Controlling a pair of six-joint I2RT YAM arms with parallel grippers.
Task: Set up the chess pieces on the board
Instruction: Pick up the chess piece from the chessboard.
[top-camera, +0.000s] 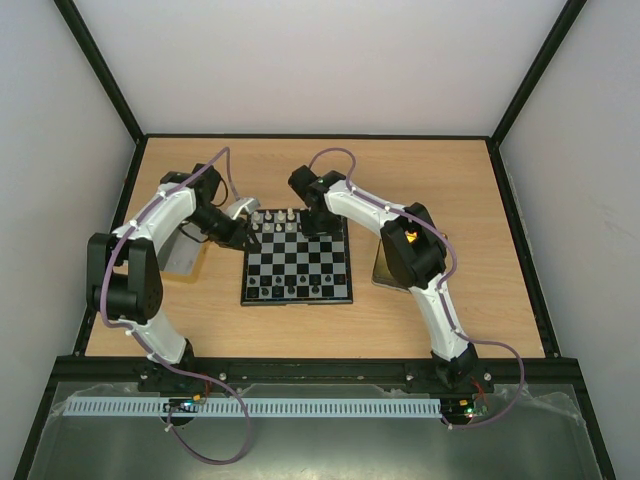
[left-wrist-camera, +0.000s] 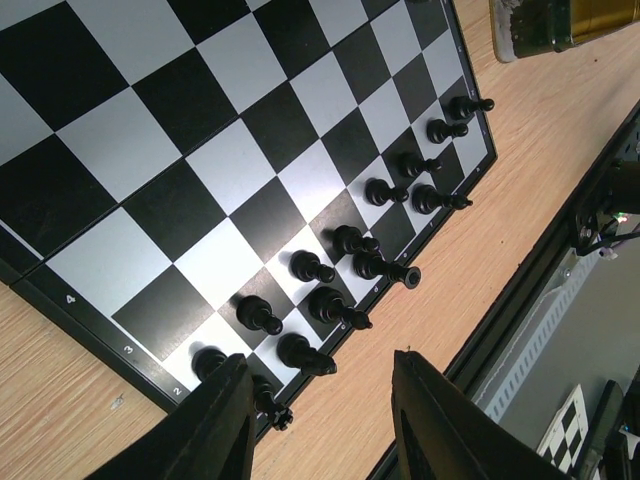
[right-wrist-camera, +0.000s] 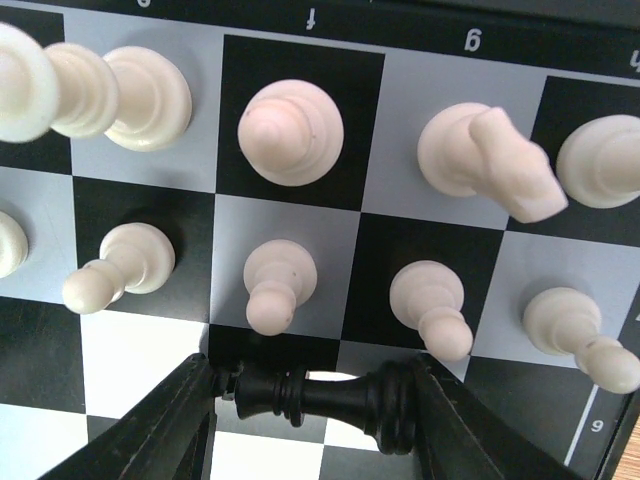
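Arms: two; the left gripper (left-wrist-camera: 325, 415) is at the board's far-left corner, the right gripper (right-wrist-camera: 315, 400) over its far edge.
Board: one checkerboard (top-camera: 300, 262), black and pale grey squares with a thin black rim, lying flat mid-table (top-camera: 450, 200) between the arms.
White pieces (right-wrist-camera: 290, 130): nine in the right wrist view, four in the back row and five pawns in front, some cut by the frame edge. All are upright on the far two rows, and one is a knight (right-wrist-camera: 480, 155).
Black pieces (left-wrist-camera: 310, 266): thirteen countable in the left wrist view, in two rows along the near edge. One by the finger is partly hidden.
Right gripper: fingers closed on one black piece (right-wrist-camera: 320, 395), which lies sideways between them just above the squares in front of the white pawns.
Left gripper: jaws apart, nothing between them.
Surroundings: a silver-grey tray (top-camera: 183, 255) left of the board under the left arm; a gold tray (left-wrist-camera: 600, 20) on the right, largely covered by the right arm.
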